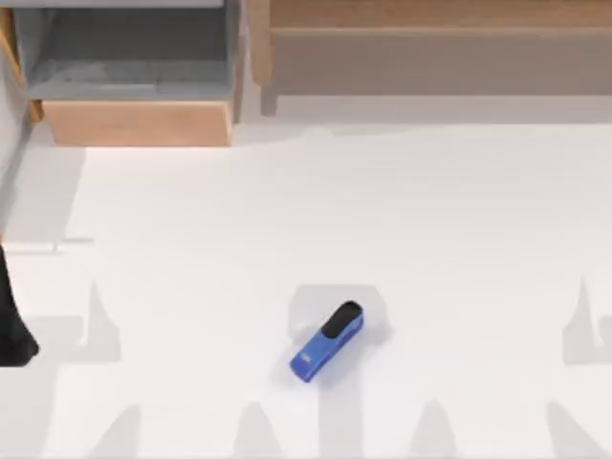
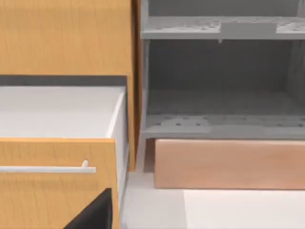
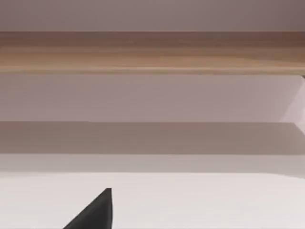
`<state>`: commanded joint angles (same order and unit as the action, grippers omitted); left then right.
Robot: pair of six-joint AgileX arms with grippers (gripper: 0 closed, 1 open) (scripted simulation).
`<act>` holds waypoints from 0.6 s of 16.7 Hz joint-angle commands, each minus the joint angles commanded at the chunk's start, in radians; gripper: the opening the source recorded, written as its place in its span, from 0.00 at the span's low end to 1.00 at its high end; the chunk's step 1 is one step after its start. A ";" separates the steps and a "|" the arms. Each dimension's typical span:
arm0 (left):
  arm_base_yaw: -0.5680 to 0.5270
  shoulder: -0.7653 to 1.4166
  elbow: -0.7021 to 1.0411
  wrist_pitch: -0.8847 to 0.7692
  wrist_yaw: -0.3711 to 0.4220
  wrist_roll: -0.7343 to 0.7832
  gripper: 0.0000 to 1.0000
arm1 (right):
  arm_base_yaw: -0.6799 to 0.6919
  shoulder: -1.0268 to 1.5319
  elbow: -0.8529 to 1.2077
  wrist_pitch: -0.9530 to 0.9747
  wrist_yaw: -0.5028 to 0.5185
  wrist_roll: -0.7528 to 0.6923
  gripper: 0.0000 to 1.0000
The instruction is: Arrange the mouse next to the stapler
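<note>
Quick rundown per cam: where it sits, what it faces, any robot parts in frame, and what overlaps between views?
Top view: overhead, looking down on the white table and the blue stapler; a dark piece of the left arm at the left edge.
Left wrist view: low, facing the open wooden drawer and grey shelf unit; dark gripper part.
Right wrist view: low, facing the wooden ledge; dark gripper part.
Shared: top and left wrist both show the grey shelf unit.

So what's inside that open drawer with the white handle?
The drawer is pulled out, and the left wrist view shows a plain white inside with nothing lying on the part in view. Its wooden front covers the nearest strip of the floor, so that bit cannot be seen.
</note>
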<state>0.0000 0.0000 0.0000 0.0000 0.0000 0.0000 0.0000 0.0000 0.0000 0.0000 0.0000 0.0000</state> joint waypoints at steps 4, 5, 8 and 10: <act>0.007 0.029 0.029 -0.026 0.000 0.006 1.00 | 0.000 0.000 0.000 0.000 0.000 0.000 1.00; 0.015 0.060 0.059 -0.051 0.001 0.012 1.00 | 0.000 0.000 0.000 0.000 0.000 0.000 1.00; 0.044 0.212 0.212 -0.160 0.002 0.037 1.00 | 0.000 0.000 0.000 0.000 0.000 0.000 1.00; 0.066 0.368 0.366 -0.251 0.005 0.058 1.00 | 0.000 0.000 0.000 0.000 0.000 0.000 1.00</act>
<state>0.0657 0.3679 0.3661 -0.2514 0.0045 0.0576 0.0000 0.0000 0.0000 0.0000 0.0000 0.0000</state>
